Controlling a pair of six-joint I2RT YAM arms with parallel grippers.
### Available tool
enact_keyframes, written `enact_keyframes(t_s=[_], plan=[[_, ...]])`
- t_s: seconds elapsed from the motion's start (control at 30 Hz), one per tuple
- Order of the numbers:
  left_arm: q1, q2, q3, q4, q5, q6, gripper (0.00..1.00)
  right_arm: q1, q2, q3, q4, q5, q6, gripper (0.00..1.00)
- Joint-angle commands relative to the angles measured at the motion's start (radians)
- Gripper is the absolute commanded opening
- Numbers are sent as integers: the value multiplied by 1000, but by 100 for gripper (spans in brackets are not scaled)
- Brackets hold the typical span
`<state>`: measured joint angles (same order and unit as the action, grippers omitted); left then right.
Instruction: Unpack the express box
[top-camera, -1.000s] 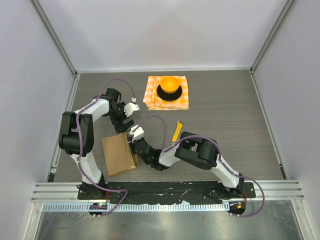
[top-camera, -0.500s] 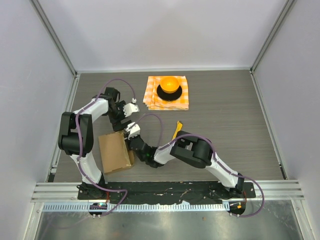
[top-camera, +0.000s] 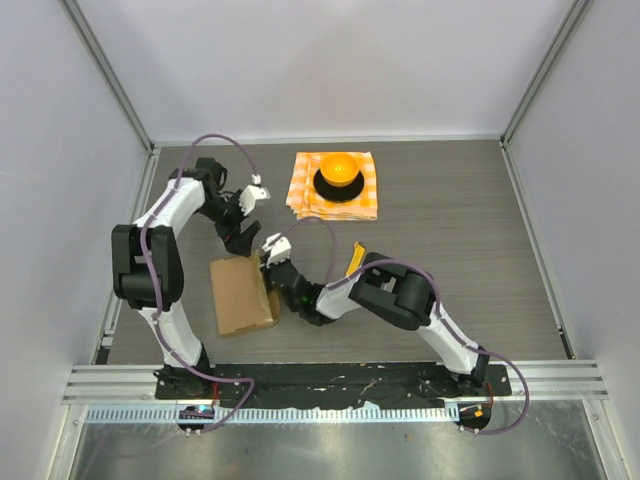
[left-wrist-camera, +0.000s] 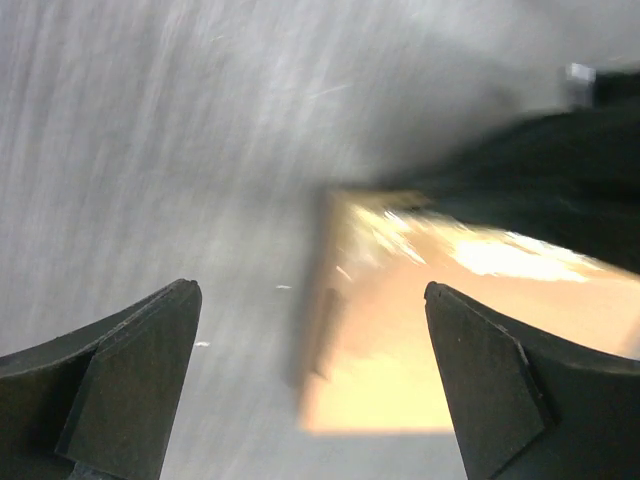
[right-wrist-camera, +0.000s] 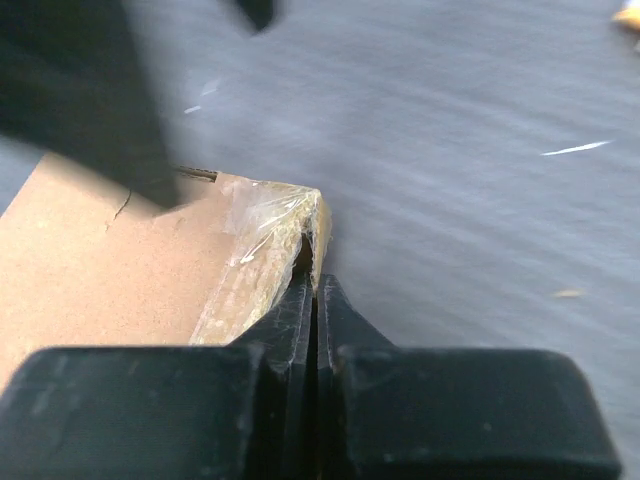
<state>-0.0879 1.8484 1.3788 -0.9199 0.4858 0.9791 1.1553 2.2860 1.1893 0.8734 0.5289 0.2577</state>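
The express box (top-camera: 240, 297), flat plain brown cardboard, lies on the table at the near left. My right gripper (top-camera: 268, 268) is at its far right corner. In the right wrist view the right gripper (right-wrist-camera: 315, 283) is shut, pinching the thin taped cardboard edge of the express box (right-wrist-camera: 110, 260) at that corner. My left gripper (top-camera: 240, 222) hovers just beyond the box's far edge, not touching it. In the blurred left wrist view the left gripper (left-wrist-camera: 310, 290) is wide open and holds nothing, with the express box (left-wrist-camera: 420, 340) below and ahead of it.
An orange-checkered cloth (top-camera: 370, 190) lies at the back centre with an orange bowl on a black plate (top-camera: 338, 172) standing on it. A small yellow strip (top-camera: 353, 262) lies just beyond the right arm. Grey walls and metal rails enclose the table.
The right gripper has closed on the box's corner edge. The left gripper has risen. The box has shifted slightly right and away.
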Motion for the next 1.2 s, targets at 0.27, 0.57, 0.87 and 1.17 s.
enact_keyframes(t_s=[0.27, 0.57, 0.87, 1.17], plan=[[80, -186, -147, -347, 60, -97, 99, -88, -136, -91, -113, 94, 44, 1], [83, -166, -226, -68, -42, -197, 100, -100, -66, -120, -62, -92, 201, 1], [83, -126, -222, 4, -107, -184, 100, -126, 15, -158, -25, -227, 390, 1], [83, -94, -299, 96, -171, -174, 100, -121, 26, -142, -100, -213, 394, 1]])
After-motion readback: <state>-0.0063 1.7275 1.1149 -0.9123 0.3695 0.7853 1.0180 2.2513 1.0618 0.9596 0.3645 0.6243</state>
